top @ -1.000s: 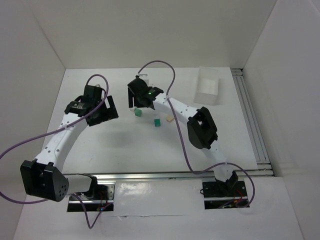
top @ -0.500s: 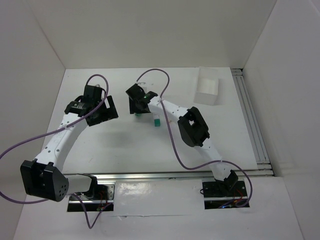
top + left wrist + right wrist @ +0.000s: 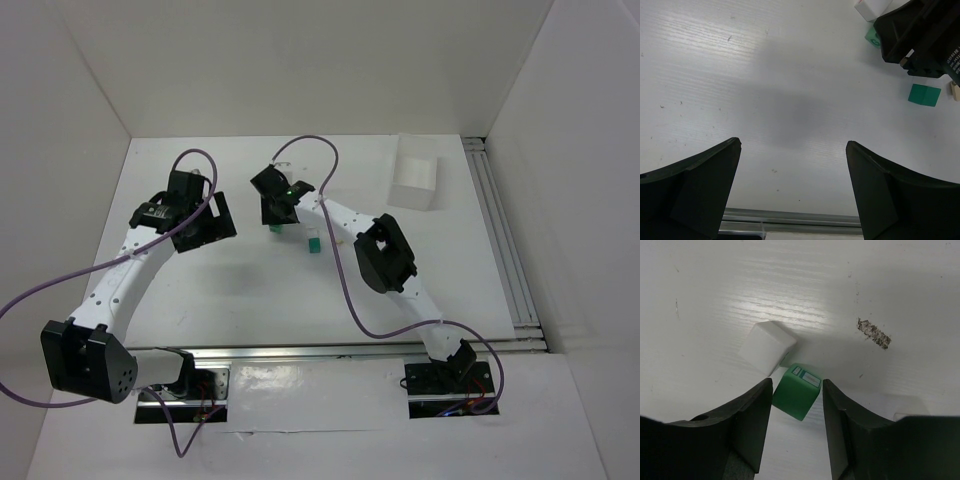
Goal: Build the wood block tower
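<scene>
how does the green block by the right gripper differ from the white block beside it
The green block sits between the fingers of the right gripper; the white block lies just beyond them. The green block carries a small label on top; the white block looks plain. Both are small cubes on the table, close together.

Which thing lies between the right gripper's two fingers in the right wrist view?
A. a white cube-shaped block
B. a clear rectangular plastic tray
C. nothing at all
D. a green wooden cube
D: the green wooden cube sits tilted between the fingers of the right gripper, while the white block lies beyond the fingertips, beside the cube.
</scene>
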{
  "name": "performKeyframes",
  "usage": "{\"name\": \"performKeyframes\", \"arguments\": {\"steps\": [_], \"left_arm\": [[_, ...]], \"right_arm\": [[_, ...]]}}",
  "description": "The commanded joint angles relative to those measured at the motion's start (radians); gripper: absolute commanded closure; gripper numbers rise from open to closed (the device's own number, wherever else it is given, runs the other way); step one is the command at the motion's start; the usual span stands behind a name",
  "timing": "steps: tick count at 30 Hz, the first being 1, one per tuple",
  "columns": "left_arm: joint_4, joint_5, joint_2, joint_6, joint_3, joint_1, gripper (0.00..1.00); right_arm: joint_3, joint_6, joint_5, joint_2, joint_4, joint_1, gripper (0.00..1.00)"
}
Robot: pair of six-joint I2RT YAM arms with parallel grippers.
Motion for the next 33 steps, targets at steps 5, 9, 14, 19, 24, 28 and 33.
{"name": "performKeyframes", "arguments": {"steps": [5,9,14,19,24,28,33], "left_arm": [[0.008,-0.011,-0.017,0.007,-0.004,-0.005,0.00],[0.008,-0.011,-0.017,-0.002,-0.004,-0.005,0.00],[0.008,-0.011,-0.017,-0.002,-0.004,-0.005,0.00],[0.008,-0.011,-0.017,-0.002,-0.004,-0.005,0.00],[0.008,-0.011,-0.017,-0.002,-0.013,-0.005,0.00],[0.008,-0.002,-0.017,-0.002,-0.013,-0.005,0.00],[0.018,-0.002,-0.017,-0.002,-0.022,-0.005,0.00]], "right_arm": [[-0.026,-0.001,0.085,-0.022,-0.020,-0.006,0.49],[-0.059,-0.001,0.085,-0.045,-0.030,-0.006,0.49],[-0.119,-0.001,0.085,-0.079,-0.001,0.003,0.62],[-0.162,-0.011,0.095,-0.125,0.024,0.003,0.69],[-0.259,-0.030,0.084,-0.184,0.015,0.014,0.69],[-0.372,-0.011,0.073,-0.244,0.003,0.014,0.69],[-0.432,-0.011,0.064,-0.303,0.032,0.023,0.63]]}}
